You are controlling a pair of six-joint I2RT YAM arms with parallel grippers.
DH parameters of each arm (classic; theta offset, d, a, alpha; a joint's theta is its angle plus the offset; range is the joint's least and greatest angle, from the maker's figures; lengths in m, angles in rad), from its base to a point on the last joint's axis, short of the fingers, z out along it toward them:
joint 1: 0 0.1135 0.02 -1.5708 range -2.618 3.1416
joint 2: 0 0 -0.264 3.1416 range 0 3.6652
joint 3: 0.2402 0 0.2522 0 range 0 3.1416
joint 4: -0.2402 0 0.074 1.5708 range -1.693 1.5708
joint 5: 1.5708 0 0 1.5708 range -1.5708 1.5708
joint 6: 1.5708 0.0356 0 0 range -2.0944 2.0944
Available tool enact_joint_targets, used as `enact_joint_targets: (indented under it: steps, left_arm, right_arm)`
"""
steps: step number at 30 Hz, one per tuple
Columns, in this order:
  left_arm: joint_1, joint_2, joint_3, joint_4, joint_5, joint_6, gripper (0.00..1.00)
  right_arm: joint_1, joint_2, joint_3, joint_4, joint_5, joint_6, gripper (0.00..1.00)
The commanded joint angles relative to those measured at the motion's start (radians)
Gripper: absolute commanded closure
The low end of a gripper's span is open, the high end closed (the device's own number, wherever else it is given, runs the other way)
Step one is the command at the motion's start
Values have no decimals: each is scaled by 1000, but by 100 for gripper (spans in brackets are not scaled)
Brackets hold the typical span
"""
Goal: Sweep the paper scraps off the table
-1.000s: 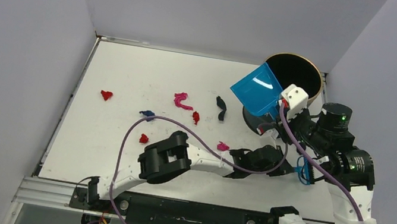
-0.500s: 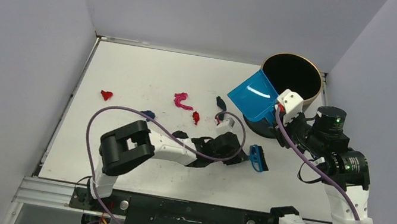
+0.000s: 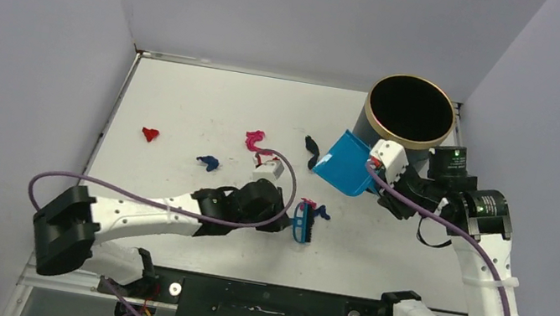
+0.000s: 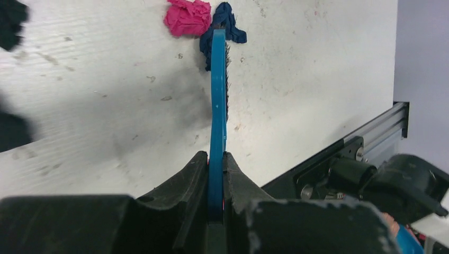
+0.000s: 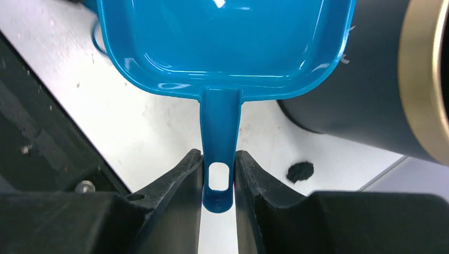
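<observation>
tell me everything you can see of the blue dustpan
The dustpan is glossy blue plastic: a shallow tray with rounded back corners and a short flat handle with a hanging hole near its end. The right claw is shut on that handle. The pan is held tilted, with its open lip pointing away from the claw toward the middle of the table. It sits just beside the black, gold-rimmed bin. The lip does not touch the table. The visible part of the tray looks empty.
</observation>
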Motion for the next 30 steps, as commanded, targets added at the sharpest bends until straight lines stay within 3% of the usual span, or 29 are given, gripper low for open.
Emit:
enact_joint_targets:
  steps: [1, 6, 12, 18, 23, 30]
  left_arm:
    - [17, -190, 32, -185, -8, 180, 100]
    - [39, -270, 168, -443, -43, 320, 100]
    - [50, -209, 368, -672, -189, 496, 100]
    - [54, -98, 504, -744, -293, 591, 100]
    - [65, 37, 589, -768, -262, 668, 100]
    - [71, 275, 742, -795, -229, 692, 100]
  right_arm:
    - [-3, 24, 67, -156, 65, -128, 95]
    - [-1, 33, 12, -188, 191, -154, 95]
    - [3, 51, -140, -186, 271, -214, 95]
    - [31, 68, -314, -141, 353, -221, 95]
    - [129, 46, -469, -45, 505, -166, 95]
    - [135, 55, -517, 8, 487, -144, 95]
